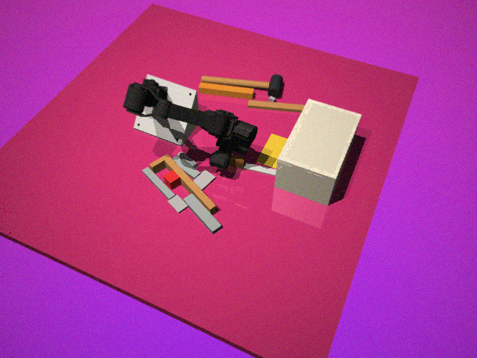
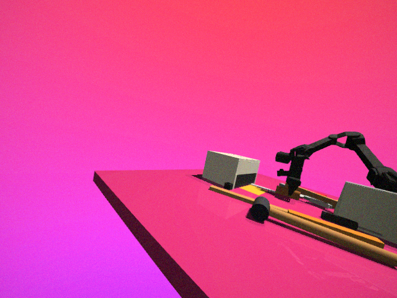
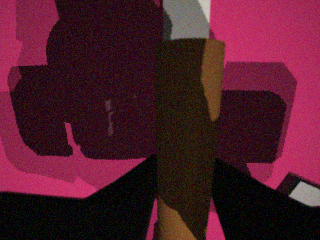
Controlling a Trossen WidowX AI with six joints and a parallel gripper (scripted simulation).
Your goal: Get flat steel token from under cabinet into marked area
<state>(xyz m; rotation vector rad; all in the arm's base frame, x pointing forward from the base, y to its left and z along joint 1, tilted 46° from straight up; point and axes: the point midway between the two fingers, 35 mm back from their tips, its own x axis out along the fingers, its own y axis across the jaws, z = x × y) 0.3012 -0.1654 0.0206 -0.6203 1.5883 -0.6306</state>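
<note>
The cream cabinet stands on the table, with a dark low opening in its front. The yellow marked area lies in front of it. My gripper is shut on the brown handle of a flat-bladed tool, low over the table. Its grey blade points to the cabinet beside the marked area, and its far end is hidden at the cabinet front in the top view. The steel token is not visible in any view.
A mallet, an orange bar and a thin wooden stick lie on one side. An L-shaped wooden piece, a red cube and several grey flat pieces lie on the other.
</note>
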